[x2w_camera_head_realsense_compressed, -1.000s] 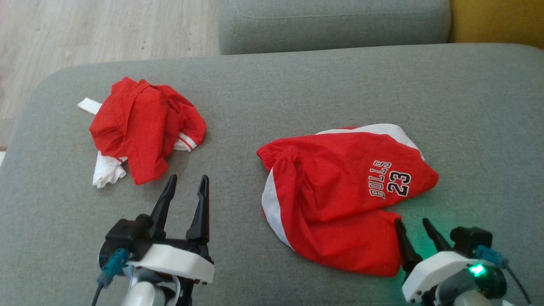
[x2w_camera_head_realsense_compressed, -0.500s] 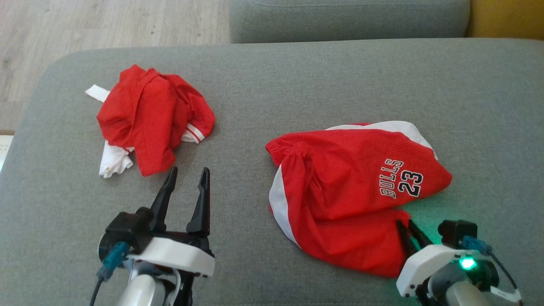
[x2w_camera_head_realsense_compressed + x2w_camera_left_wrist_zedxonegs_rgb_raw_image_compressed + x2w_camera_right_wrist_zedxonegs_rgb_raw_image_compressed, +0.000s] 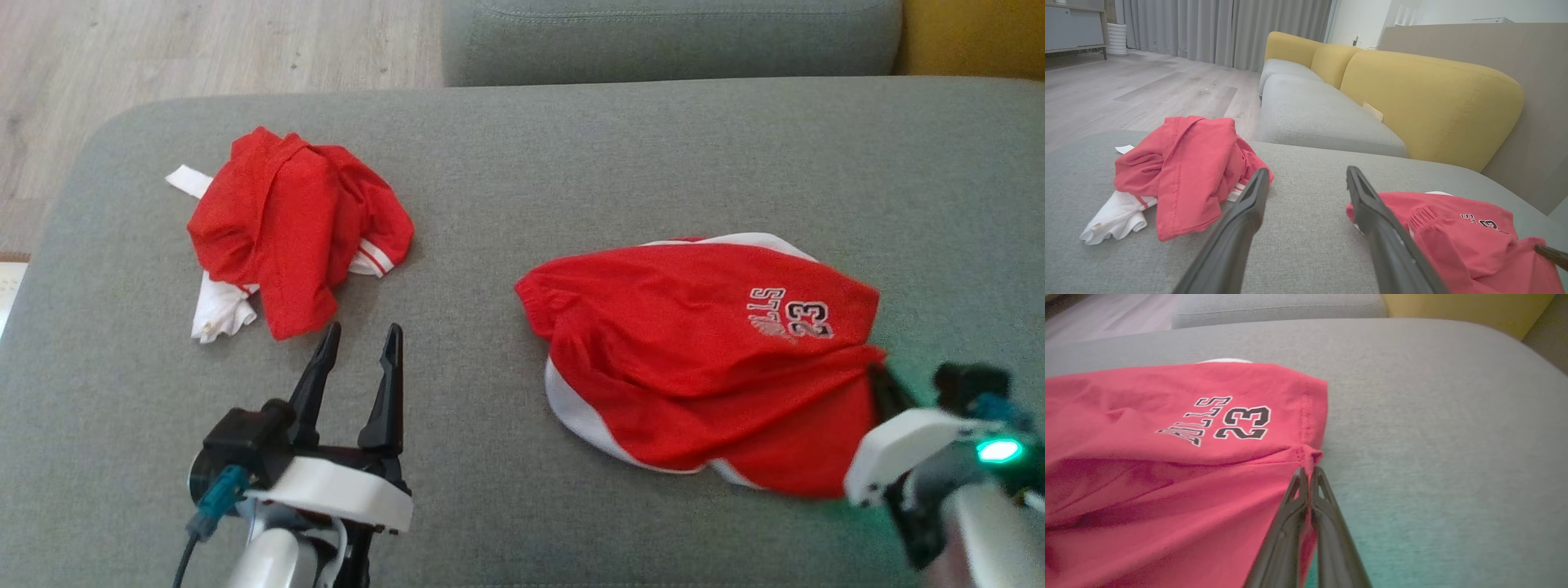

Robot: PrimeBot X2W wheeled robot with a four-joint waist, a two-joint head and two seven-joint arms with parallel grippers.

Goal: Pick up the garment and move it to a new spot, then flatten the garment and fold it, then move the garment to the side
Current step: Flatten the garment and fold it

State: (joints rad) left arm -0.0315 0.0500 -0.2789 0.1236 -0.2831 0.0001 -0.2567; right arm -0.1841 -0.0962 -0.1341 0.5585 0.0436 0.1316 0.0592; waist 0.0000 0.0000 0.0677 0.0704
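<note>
Right claw (image 3: 1308, 470) of mine is pinched together on the hem of the red shorts (image 3: 1167, 457). They lie on the grey cushion (image 3: 1433, 416), that edge perhaps lifted a little; the head view blurs there. My left claw (image 3: 357, 343) hovers spread apart near a crumpled shirt (image 3: 286, 229).

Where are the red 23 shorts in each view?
Head view: shorts right of centre, on the grey cushion.
Left wrist view: shorts in the lower right corner.
Right wrist view: shorts across the left half, hem pinched by the right gripper.
Shared landmark: yellow backrest.
</note>
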